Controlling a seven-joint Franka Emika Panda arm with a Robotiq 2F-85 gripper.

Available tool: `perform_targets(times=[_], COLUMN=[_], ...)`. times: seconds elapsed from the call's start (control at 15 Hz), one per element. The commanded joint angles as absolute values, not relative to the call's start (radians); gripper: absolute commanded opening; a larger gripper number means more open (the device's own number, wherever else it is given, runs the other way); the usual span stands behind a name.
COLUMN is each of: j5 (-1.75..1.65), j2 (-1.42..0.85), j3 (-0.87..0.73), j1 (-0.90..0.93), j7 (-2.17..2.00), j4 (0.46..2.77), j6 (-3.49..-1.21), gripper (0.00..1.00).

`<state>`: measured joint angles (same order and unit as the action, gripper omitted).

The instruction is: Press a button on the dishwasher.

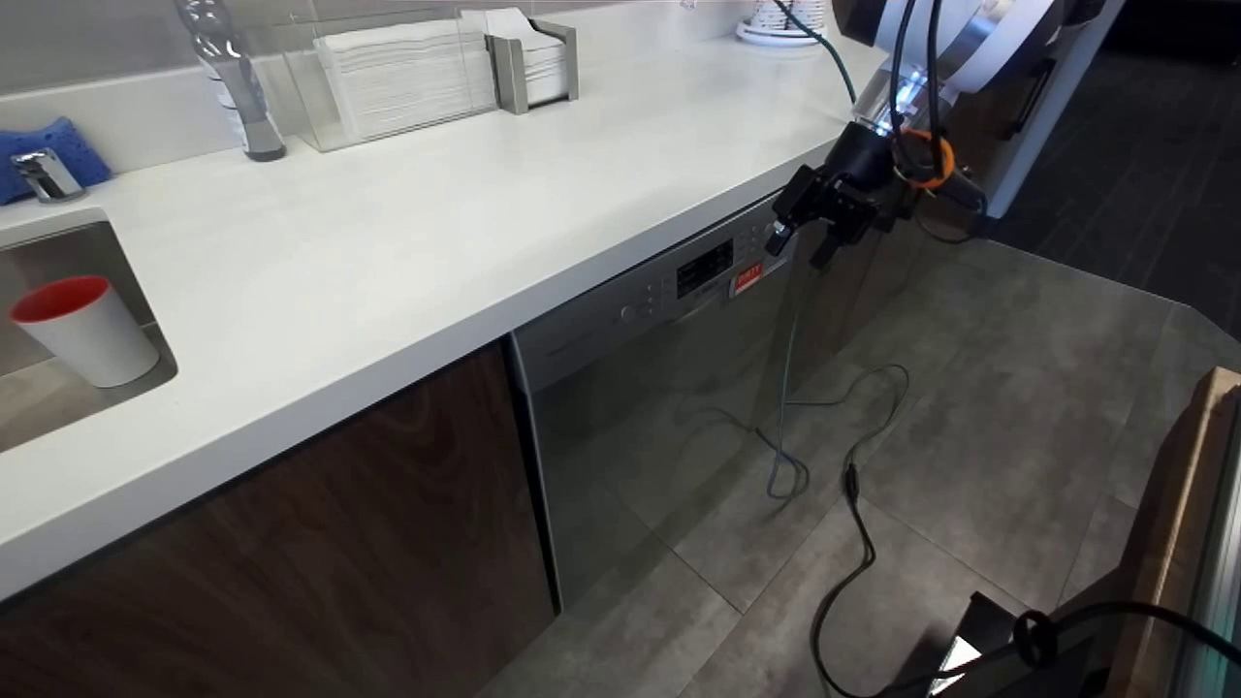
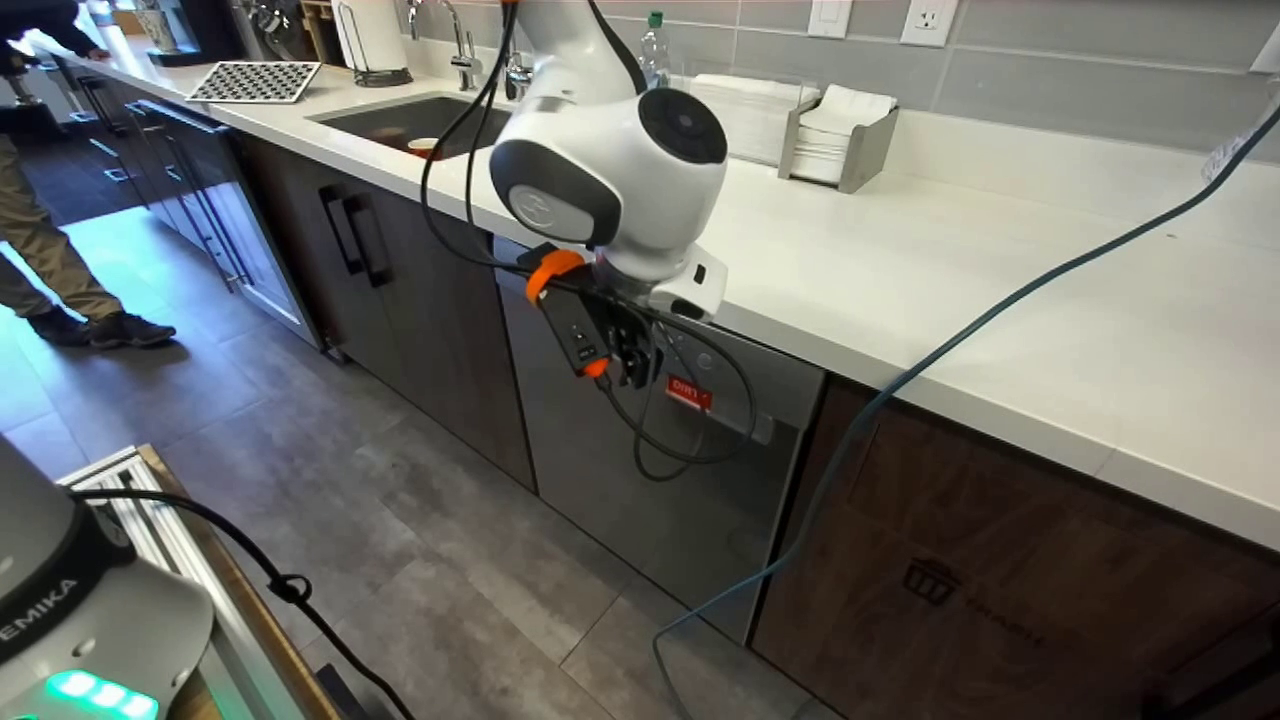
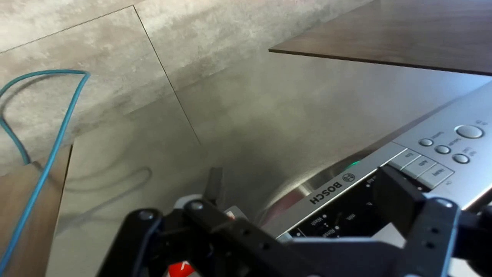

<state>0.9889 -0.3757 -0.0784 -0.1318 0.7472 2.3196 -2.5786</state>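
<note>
The dishwasher has a wide grey metal front, also seen in an exterior view and the wrist view. Its top panel carries a dark display, which shows in the wrist view without clear lit digits. Rectangular buttons and a large round button with small ones beside it lie right of the display. My gripper is open and empty in front of the panel's upper edge. In the wrist view, its right finger overlaps the display near the rectangular buttons; I cannot tell if it touches.
The white counter overhangs the panel. A red sign sits on the front. Dark wooden cabinets flank the dishwasher. A blue-green cable hangs down to the floor. Napkin holders and a sink are on the counter.
</note>
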Motion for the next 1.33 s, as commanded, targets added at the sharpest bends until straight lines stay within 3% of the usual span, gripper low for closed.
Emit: perform_targets(times=[0.0, 1.27], j5=[0.977, 1.465], j2=[-0.380, -0.383], j3=[-0.054, -0.027], j1=[-0.155, -0.174], j7=[0.739, 0.727], j4=[2.315, 2.362], j6=[-2.585, -2.619], gripper=[1.00, 1.00])
